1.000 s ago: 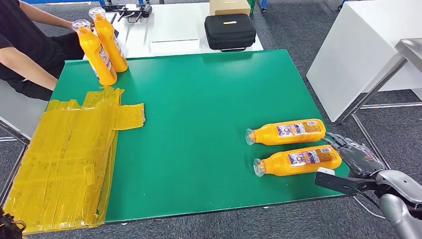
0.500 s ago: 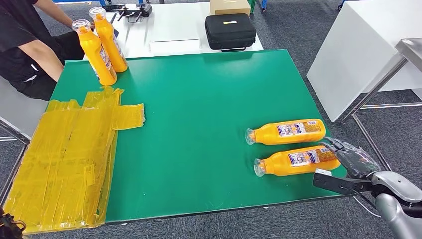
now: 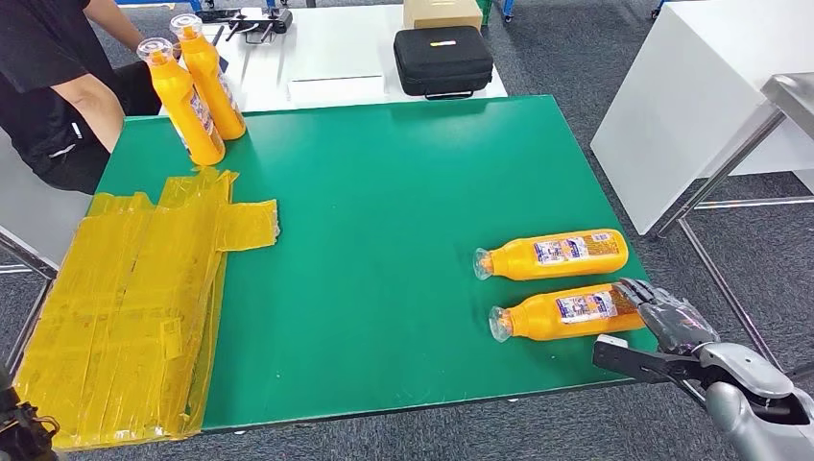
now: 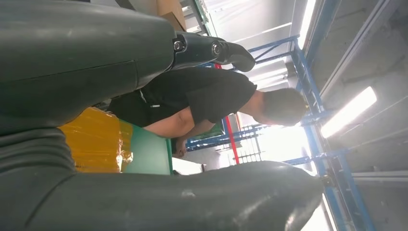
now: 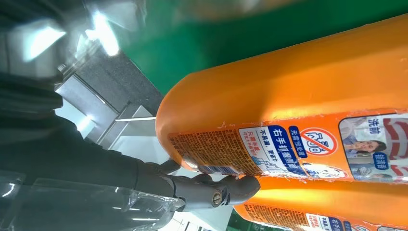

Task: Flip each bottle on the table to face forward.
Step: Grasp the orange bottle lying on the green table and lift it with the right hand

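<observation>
Over the last second the right hand (image 3: 662,317) has come down at the desk's right edge, so its fingers now reach the base of the nearer lying bottle (image 3: 566,312), where a second ago they sat just beside it. In the head view that bottle lies near the desk's (image 3: 384,192) front-right corner, cap pointing left, with the second lying bottle (image 3: 552,254) just behind it and parallel. Two standing bottles (image 3: 192,86) wait at the far-left corner beside a seated person (image 3: 48,86), and yellow sheeting (image 3: 134,307) covers the left edge. In the left wrist view the left hand (image 4: 120,62) holds nothing, its fingers spread, with the person beyond. In the right wrist view a fingertip (image 5: 240,185) rests against the labelled bottom end of the nearer bottle; the fingers look spread, not yet wrapped around it. The grasp seems about to begin, so no bottle near this hand is turned yet.
</observation>
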